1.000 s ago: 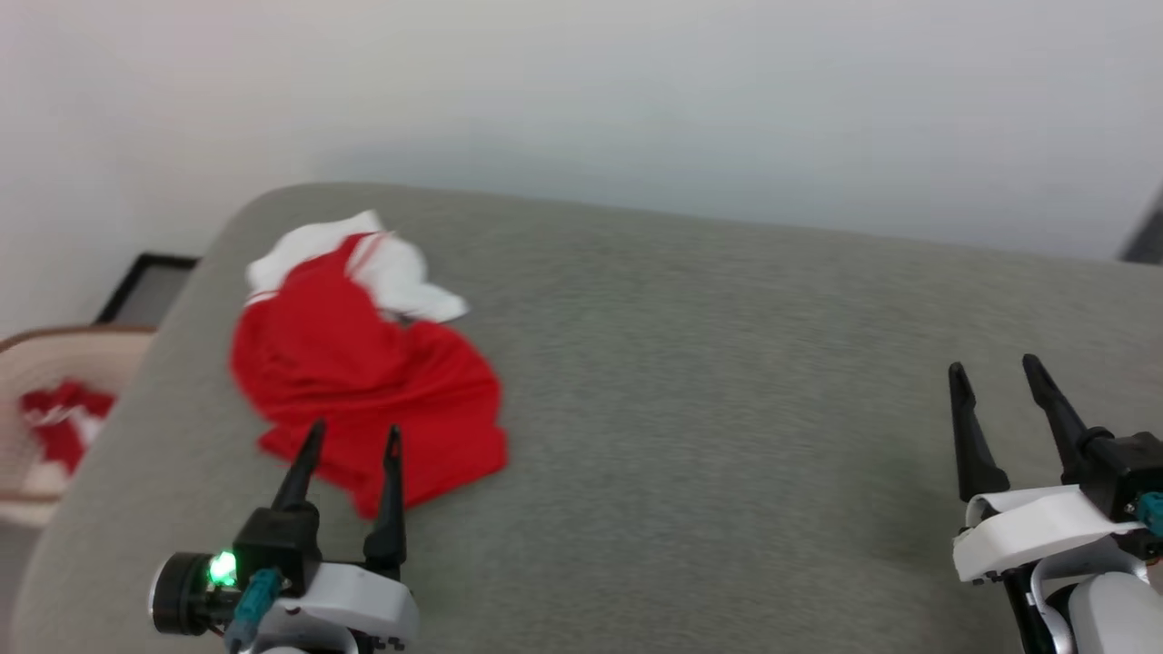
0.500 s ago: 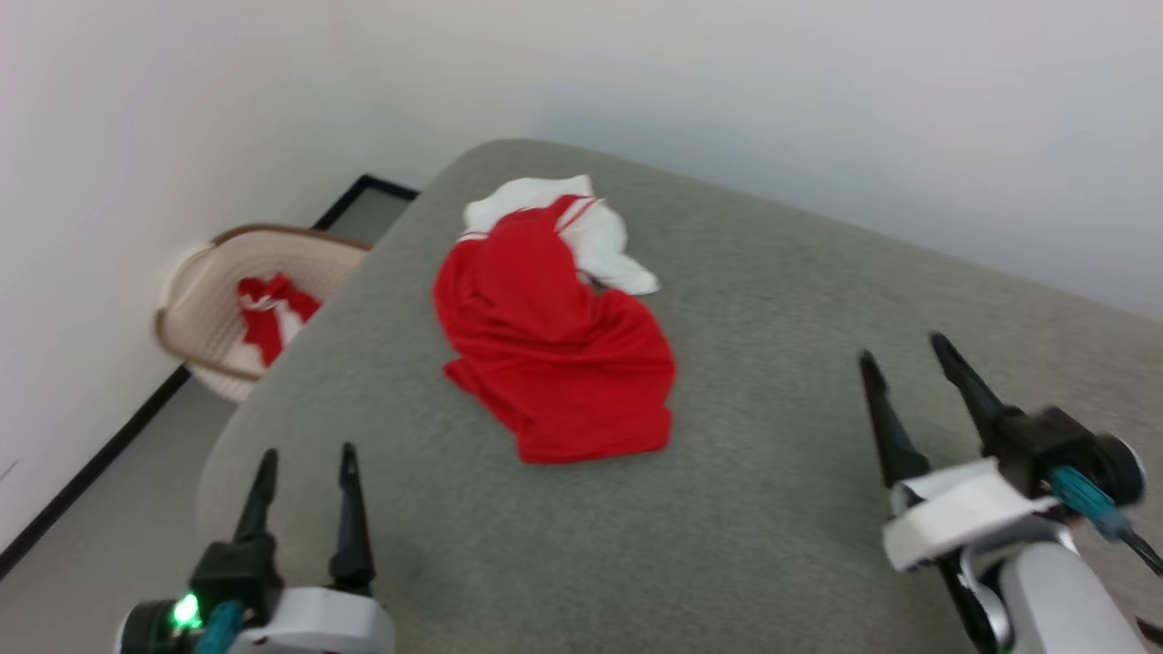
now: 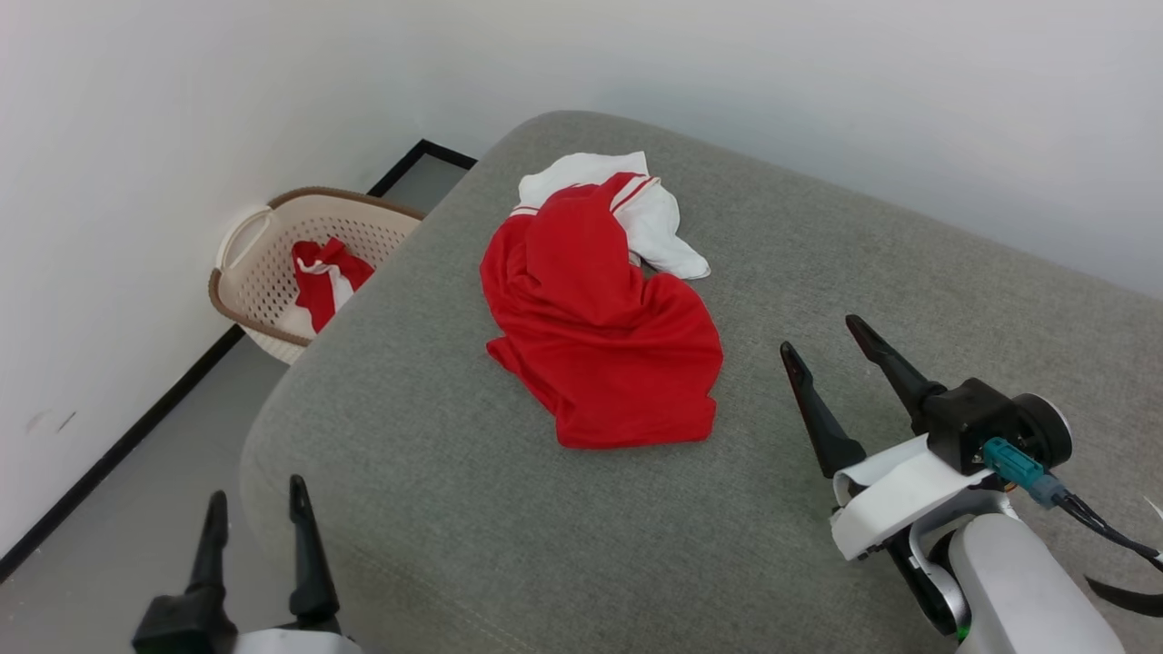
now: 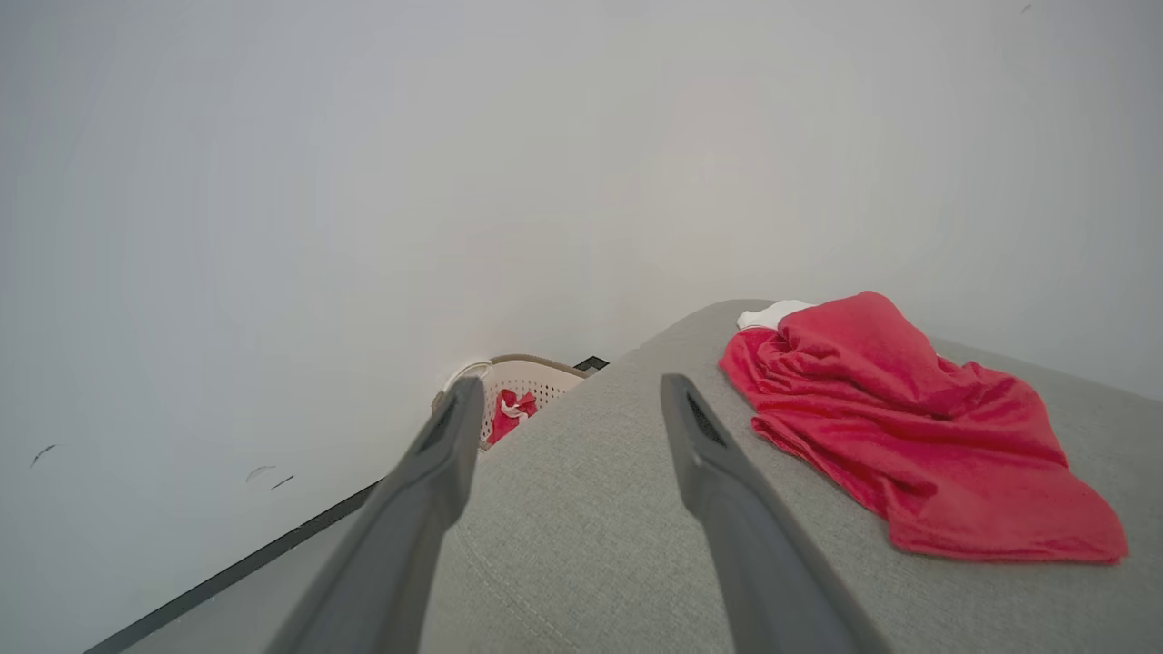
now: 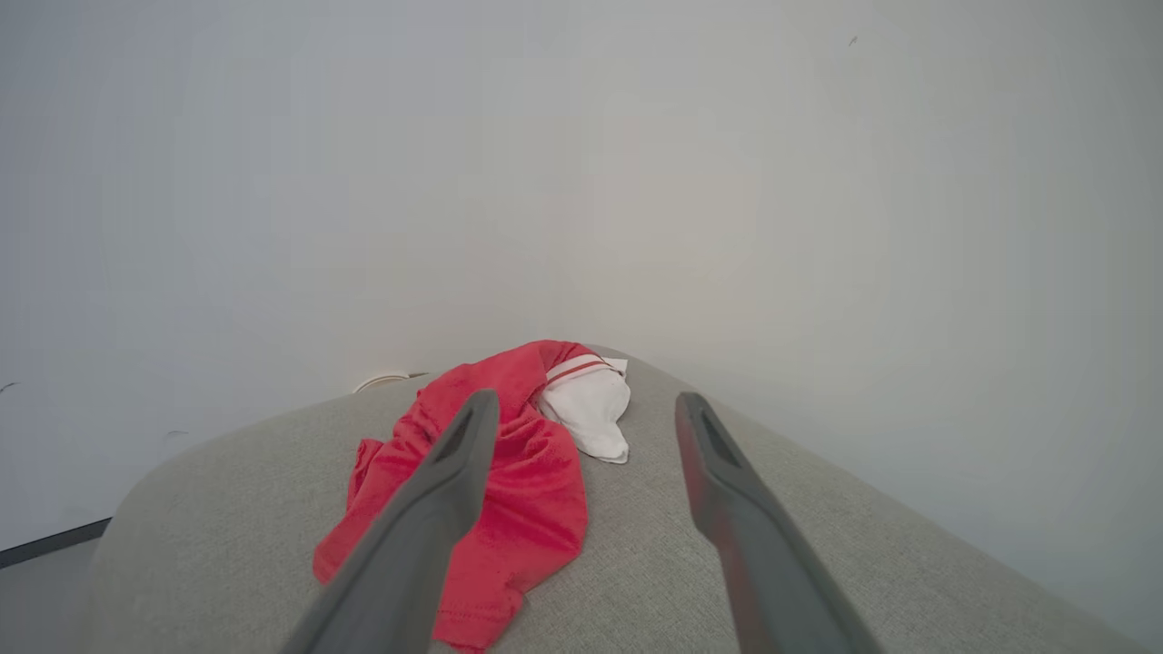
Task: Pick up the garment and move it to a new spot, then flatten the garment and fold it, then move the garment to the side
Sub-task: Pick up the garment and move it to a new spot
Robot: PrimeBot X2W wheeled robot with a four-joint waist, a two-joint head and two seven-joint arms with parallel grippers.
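The crumpled bright red soft-knit T-shirt with white sleeves (image 3: 604,345) lies on the grey upholstered cushion (image 3: 436,472), hem toward me, sleeves away, just left of my right gripper (image 3: 818,338), the nearer one; my left gripper (image 3: 256,495) hangs well apart, both sets of jaws wide open, empty.

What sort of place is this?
Likely a home-style laundry setup: grey upholstered seat by a white wall, crumpled red shirt on it, laundry basket on the floor.
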